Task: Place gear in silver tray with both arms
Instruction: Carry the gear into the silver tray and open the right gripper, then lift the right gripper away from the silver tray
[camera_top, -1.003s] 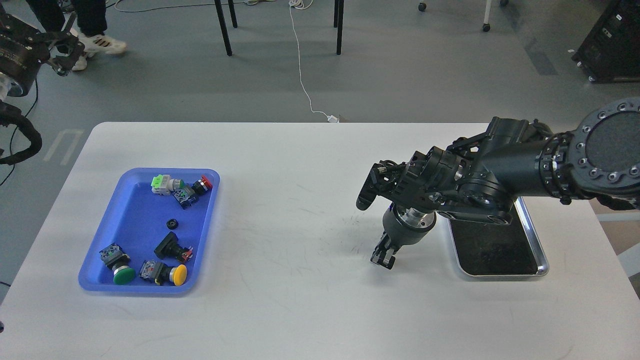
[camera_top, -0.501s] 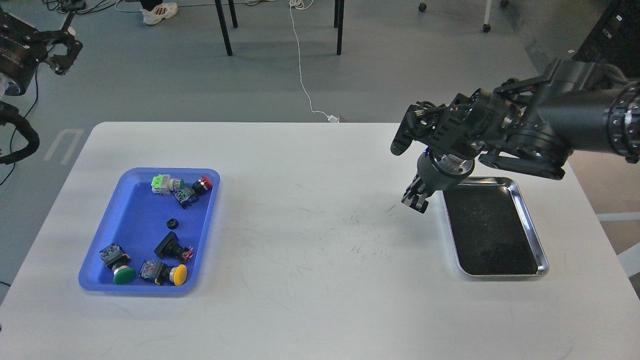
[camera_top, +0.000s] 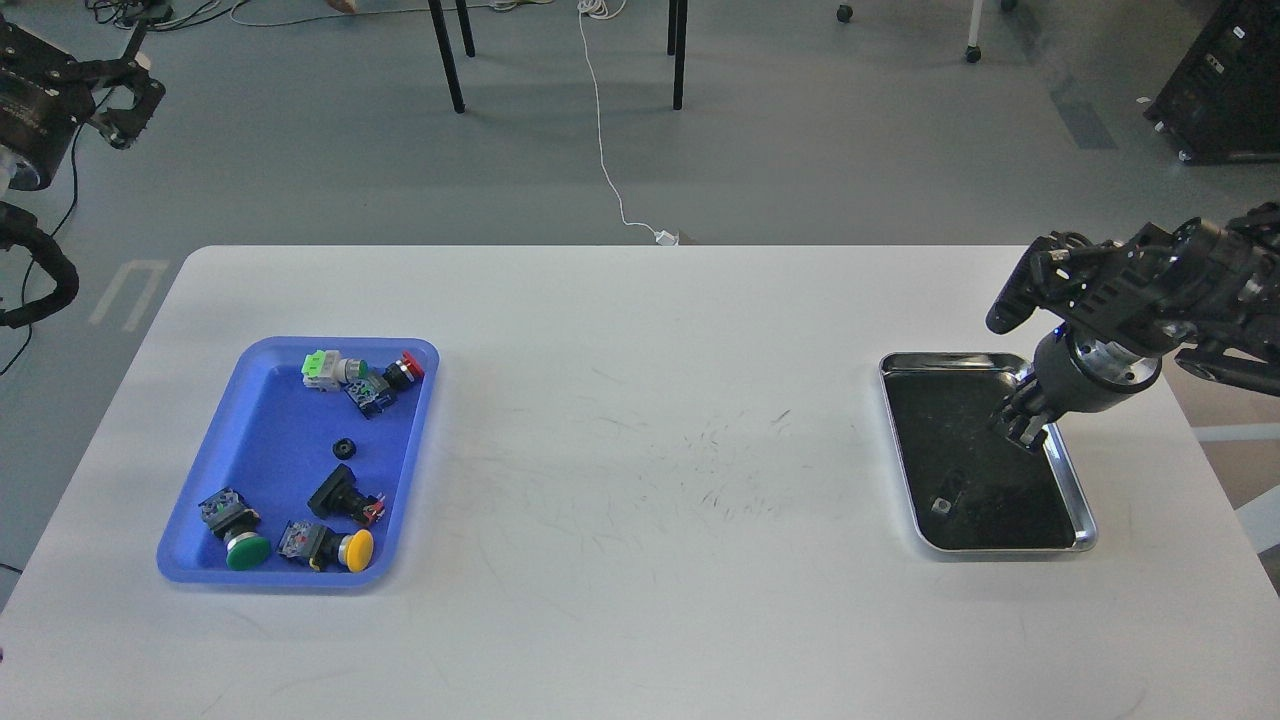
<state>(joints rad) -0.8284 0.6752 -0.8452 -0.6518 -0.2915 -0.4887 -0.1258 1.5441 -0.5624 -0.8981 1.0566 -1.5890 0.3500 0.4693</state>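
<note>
The silver tray (camera_top: 1070, 470) lies at the table's right side, its dark bottom reflective. A small pale-marked shape (camera_top: 942, 505) shows on its bottom; I cannot tell whether it is an object or a reflection. My right gripper (camera_top: 1022, 428) points down over the tray's right part, near the rim; its fingers are dark and cannot be told apart. A small black gear-like ring (camera_top: 345, 446) lies in the blue tray (camera_top: 262, 420). My left gripper (camera_top: 138, 112) is raised at the far upper left, off the table, fingers apart and empty.
The blue tray at the left also holds several push-button switches, with green (camera_top: 247, 551), yellow (camera_top: 360, 549) and red (camera_top: 412, 364) caps. The white table (camera_top: 640, 450) has scuff marks at its middle. Chair legs and a white cable are on the floor beyond.
My right arm has swung from the table's middle to the right and now hangs over the silver tray. The pale-marked shape in the tray is new. The left arm barely moved.
</note>
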